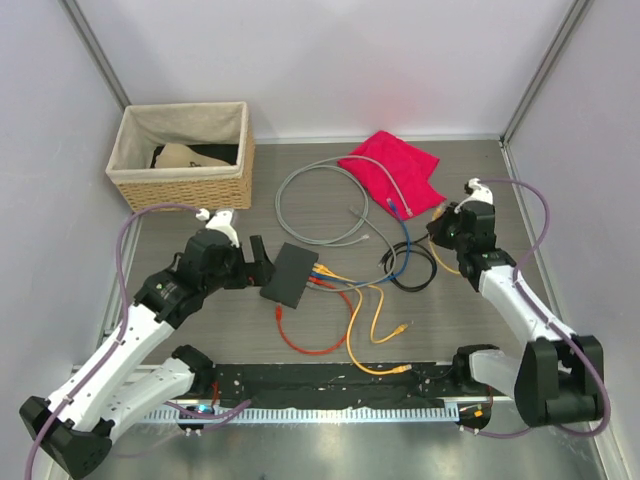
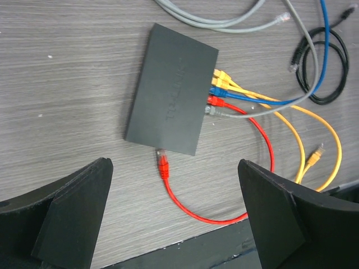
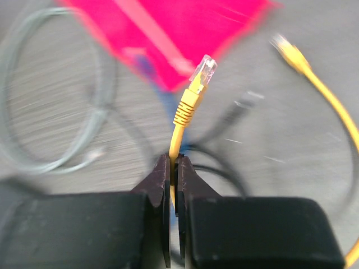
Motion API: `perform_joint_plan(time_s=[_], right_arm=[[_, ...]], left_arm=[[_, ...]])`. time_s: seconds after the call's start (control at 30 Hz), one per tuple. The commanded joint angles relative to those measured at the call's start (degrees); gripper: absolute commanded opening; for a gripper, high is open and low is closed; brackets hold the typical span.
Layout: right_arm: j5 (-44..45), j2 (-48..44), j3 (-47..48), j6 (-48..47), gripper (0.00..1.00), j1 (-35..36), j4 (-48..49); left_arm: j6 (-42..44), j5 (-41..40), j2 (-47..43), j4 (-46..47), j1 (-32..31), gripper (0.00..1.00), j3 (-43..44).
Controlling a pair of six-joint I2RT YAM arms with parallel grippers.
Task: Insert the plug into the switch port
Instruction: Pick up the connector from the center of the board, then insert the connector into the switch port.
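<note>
Presently the yellow plug (image 3: 197, 78) is held by its cable between the right fingers (image 3: 157, 185). The left fingers (image 2: 73, 213) are spread wide near the switch (image 2: 171, 112), laid flat on the bench (image 2: 67, 84), its socket edge crowded by cables (image 2: 247, 98).

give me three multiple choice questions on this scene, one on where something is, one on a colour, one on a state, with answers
1. The red cloth lies:
A. flat, beyond and to the right of the switch
B. draped over the switch
C. folded under the switch

2. The cable in the right hand is:
A. blue
B. yellow
C. grey

3. The left hand is:
A. shut on the switch
B. shut on the cloth
C. open, holding nothing

Answers:
1 A: the top view shows the cloth lying apart from the switch.
2 B: a yellow boot with a clear plug rises from the pinch.
3 C: it is spread wide, gripping nothing.
</note>
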Motion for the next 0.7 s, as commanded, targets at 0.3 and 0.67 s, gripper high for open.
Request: perform_joint_plan(time_s=[0.3,0.67], right_arm=[[-26.49,-6.39,4.09,-7.95,0.01,24.83,7.37],[-35.02,3.63,-4.43,-0.92,0.01,36.89,29.87]], left_arm=[[-6.45,12.06,2.16,14.95,0.25,1.0,-4.91],[-16.02,16.02,7.87,30.58,-1.41,0.98,-8.16]])
